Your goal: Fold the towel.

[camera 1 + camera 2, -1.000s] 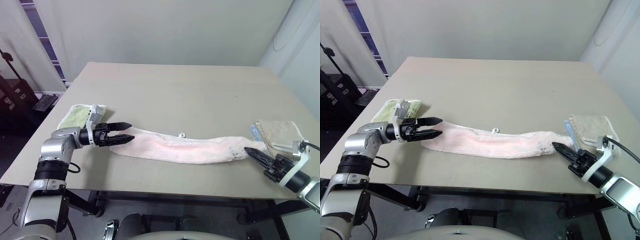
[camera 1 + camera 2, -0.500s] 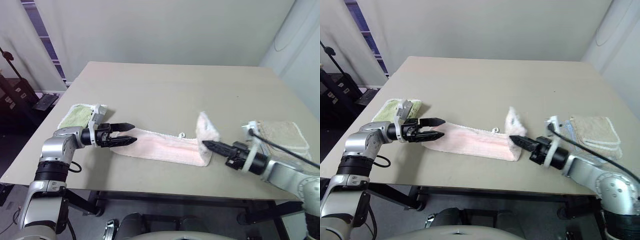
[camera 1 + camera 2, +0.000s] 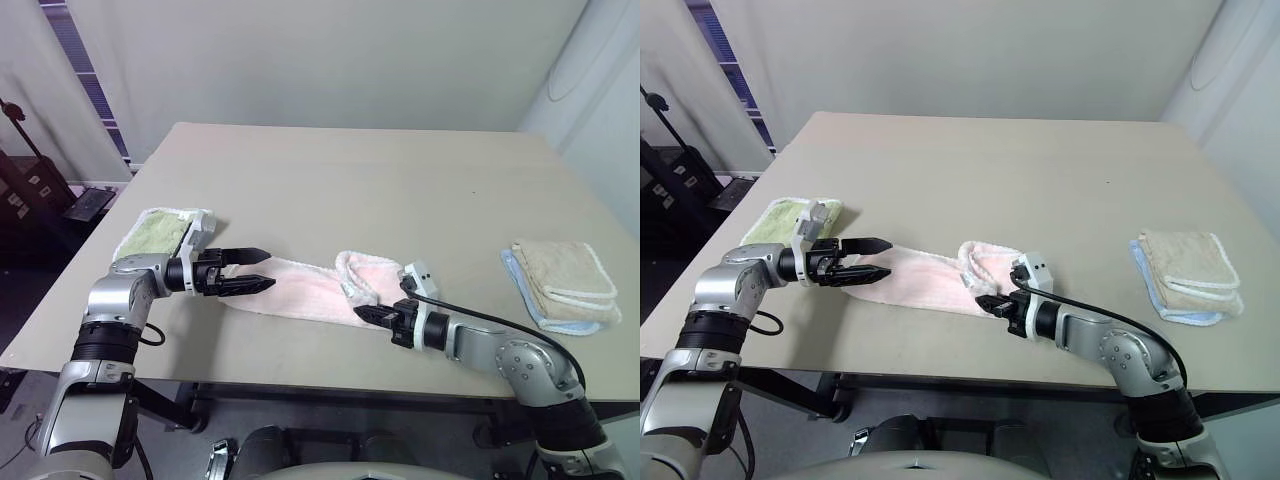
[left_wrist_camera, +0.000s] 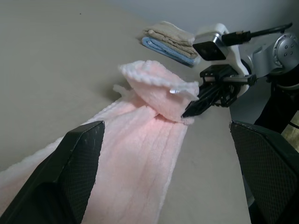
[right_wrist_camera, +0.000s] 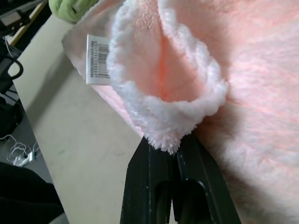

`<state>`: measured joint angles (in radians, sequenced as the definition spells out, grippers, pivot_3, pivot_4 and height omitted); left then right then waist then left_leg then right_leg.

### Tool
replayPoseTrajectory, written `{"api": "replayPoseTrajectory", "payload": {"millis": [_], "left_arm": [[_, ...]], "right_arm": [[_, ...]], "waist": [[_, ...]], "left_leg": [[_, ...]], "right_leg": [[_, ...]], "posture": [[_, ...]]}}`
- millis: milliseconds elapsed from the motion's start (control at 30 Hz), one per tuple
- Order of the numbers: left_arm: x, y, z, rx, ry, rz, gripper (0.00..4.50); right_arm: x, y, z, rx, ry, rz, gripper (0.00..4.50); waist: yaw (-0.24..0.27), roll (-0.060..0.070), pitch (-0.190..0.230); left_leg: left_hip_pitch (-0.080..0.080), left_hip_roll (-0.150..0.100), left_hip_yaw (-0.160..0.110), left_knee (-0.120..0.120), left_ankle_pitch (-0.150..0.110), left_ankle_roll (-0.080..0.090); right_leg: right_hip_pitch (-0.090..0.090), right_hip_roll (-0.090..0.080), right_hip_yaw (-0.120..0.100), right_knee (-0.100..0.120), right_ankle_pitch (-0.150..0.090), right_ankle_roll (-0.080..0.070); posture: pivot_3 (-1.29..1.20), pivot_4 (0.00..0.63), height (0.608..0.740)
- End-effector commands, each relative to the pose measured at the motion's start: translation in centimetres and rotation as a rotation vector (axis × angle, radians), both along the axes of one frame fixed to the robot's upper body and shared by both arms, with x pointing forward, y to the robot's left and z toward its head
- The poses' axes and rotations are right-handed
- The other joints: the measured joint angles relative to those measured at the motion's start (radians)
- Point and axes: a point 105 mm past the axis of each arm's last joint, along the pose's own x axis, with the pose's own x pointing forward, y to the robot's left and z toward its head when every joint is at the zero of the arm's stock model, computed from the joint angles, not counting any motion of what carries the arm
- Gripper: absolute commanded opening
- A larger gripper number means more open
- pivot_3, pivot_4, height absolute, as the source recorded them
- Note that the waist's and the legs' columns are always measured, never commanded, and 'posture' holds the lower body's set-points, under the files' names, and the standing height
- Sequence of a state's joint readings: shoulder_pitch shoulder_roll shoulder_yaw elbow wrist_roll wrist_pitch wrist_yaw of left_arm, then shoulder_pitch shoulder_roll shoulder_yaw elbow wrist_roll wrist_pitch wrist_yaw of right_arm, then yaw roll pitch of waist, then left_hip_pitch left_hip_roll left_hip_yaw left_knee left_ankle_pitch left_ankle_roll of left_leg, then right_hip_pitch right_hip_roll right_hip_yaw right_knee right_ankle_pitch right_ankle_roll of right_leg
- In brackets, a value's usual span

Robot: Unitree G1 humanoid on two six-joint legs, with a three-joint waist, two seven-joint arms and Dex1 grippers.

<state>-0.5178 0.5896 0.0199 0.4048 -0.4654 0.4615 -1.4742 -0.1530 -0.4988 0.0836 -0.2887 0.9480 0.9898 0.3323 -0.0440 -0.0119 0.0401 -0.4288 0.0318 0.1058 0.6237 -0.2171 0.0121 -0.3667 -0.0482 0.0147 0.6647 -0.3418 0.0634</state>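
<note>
The pale pink towel [image 3: 300, 285] lies as a long strip near the table's front edge. Its right end [image 3: 362, 273] is turned back over the strip in a loose hump. My right gripper [image 3: 360, 313] is low at that hump, its two fingers close together and pinching the fluffy white edge [image 5: 170, 133]. A white label [image 5: 97, 58] shows on the turned-up cloth. My left gripper [image 3: 258, 270] is at the strip's left end, level and pointing right, fingers spread wide above the cloth and holding nothing. The left wrist view looks along the strip [image 4: 140, 158] to the right gripper [image 4: 194, 109].
A folded light green towel [image 3: 160, 228] lies just left of my left gripper. A stack of beige and pale blue towels [image 3: 565, 285] sits at the right, near the front edge. The table [image 3: 350, 180] stretches away behind the strip.
My right gripper has swept left from the table's right side, carrying the towel's right end over the strip, so the strip is now shorter. The left gripper stayed in place, open.
</note>
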Motion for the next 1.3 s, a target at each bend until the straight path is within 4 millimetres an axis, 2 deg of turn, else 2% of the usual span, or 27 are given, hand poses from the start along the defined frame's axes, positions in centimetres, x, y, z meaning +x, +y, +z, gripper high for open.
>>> {"api": "replayPoseTrajectory", "payload": {"millis": [33,167,300,367,433,500,533,600,700,867,900,1033,1200,1300], "left_arm": [[0.4,-0.1,1.2,0.004,-0.056,-0.011,4.5],[0.6,-0.1,1.7,-0.012,-0.047,-0.01,4.5],[0.7,-0.5,2.7,-0.052,-0.056,-0.029,4.5],[0.7,-1.3,3.6,-0.088,-0.075,-0.054,4.5],[0.8,-2.2,4.3,-0.12,-0.088,-0.081,4.5],[1.3,-4.0,5.1,-0.167,-0.104,-0.103,4.13],[1.5,-4.6,5.4,-0.187,-0.107,-0.107,3.83],[1.7,-6.8,5.4,-0.199,-0.119,-0.16,3.18],[1.4,-9.8,5.1,-0.206,-0.118,-0.246,2.06],[0.9,-13.0,3.7,-0.174,-0.115,-0.338,0.26],[0.9,-13.5,2.9,-0.155,-0.105,-0.34,0.01],[0.6,-14.6,-1.4,-0.022,-0.082,-0.345,0.01],[0.7,-15.2,-6.9,0.211,-0.137,-0.309,0.01],[0.7,-15.6,-7.6,0.209,-0.125,-0.291,0.01]], "right_arm": [[-1.1,1.5,1.6,0.047,-0.063,0.104,1.06],[-1.2,1.0,2.3,0.044,-0.112,0.093,2.54],[-1.1,-0.9,6.2,0.193,-0.231,0.035,3.99],[-0.9,-2.3,8.2,0.255,-0.314,-0.009,3.99],[-0.4,-3.6,9.4,0.259,-0.4,-0.067,3.99],[0.6,-5.0,9.0,0.226,-0.423,-0.136,4.03],[1.0,-5.6,8.8,0.213,-0.431,-0.165,3.6],[1.8,-6.3,7.7,0.167,-0.442,-0.206,3.11],[2.5,-6.1,6.4,0.137,-0.432,-0.21,1.93],[3.3,-5.2,4.3,0.121,-0.399,-0.18,0.12],[3.6,-5.0,4.0,0.121,-0.391,-0.179,0.0],[4.5,-4.3,2.5,0.123,-0.342,-0.178,0.0],[4.3,-3.9,-1.3,-0.005,-0.258,-0.149,0.0],[4.8,-4.3,-2.5,-0.051,-0.248,-0.191,0.0]], "waist": [[0.0,0.0,0.0],[0.0,0.0,0.0],[0.003,0.0,0.0],[0.003,0.0,0.0],[0.003,0.0,0.0],[0.005,0.0,0.0],[0.006,0.0,0.0],[0.005,0.0,0.0],[0.003,0.0,0.0],[0.0,0.0,0.0],[0.001,0.0,0.0],[0.002,0.0,0.0],[0.004,0.0,0.0],[0.004,0.0,0.0]], "left_leg": [[0.0,0.0,0.0,0.0,0.0,0.0],[0.0,0.0,0.0,0.0,0.0,0.0],[0.0,0.0,0.0,0.001,-0.001,-0.001],[0.0,0.0,0.0,0.001,-0.001,-0.001],[0.0,0.0,0.0,0.002,0.0,0.0],[0.001,0.0,0.0,0.003,0.0,0.0],[0.001,0.0,-0.001,0.003,0.0,0.0],[0.001,0.0,-0.001,0.005,0.0,0.001],[0.001,-0.001,0.0,0.007,0.0,0.002],[0.001,0.0,0.0,0.006,0.0,0.002],[0.001,0.0,-0.001,0.007,0.0,0.002],[0.001,0.0,-0.001,0.007,0.0,0.002],[0.001,0.0,-0.001,0.007,0.0,0.002],[0.001,0.0,-0.001,0.007,0.0,0.002]], "right_leg": [[0.0,0.0,0.0,0.0,0.0,0.0],[0.0,0.0,0.0,0.0,0.0,0.0],[0.0,0.0,0.0,0.0,0.0,0.0],[0.002,0.0,0.0,0.0,0.001,0.001],[0.005,0.0,-0.001,0.001,0.002,0.003],[0.006,0.0,-0.001,0.001,0.002,0.003],[0.007,0.0,-0.002,0.001,0.002,0.003],[0.008,0.0,-0.002,0.001,0.002,0.003],[0.008,0.001,-0.002,0.001,0.002,0.004],[0.007,0.004,-0.001,0.002,0.003,0.006],[0.007,0.005,-0.001,0.002,0.003,0.006],[0.007,0.005,-0.001,0.002,0.003,0.006],[0.007,0.004,-0.001,0.002,0.003,0.006],[0.006,0.003,-0.001,0.002,0.003,0.006]], "posture": [[0.0,0.0,0.74],[0.0,0.0,0.74],[0.0,0.0,0.74],[0.0,0.0,0.74],[0.0,0.0,0.74],[0.0,0.0,0.74],[0.0,0.0,0.74],[0.0,0.0,0.74],[0.0,0.0,0.74],[0.0,0.0,0.74],[0.0,0.0,0.74],[0.0,0.0,0.74],[0.0,0.0,0.74],[0.0,0.0,0.74]]}}
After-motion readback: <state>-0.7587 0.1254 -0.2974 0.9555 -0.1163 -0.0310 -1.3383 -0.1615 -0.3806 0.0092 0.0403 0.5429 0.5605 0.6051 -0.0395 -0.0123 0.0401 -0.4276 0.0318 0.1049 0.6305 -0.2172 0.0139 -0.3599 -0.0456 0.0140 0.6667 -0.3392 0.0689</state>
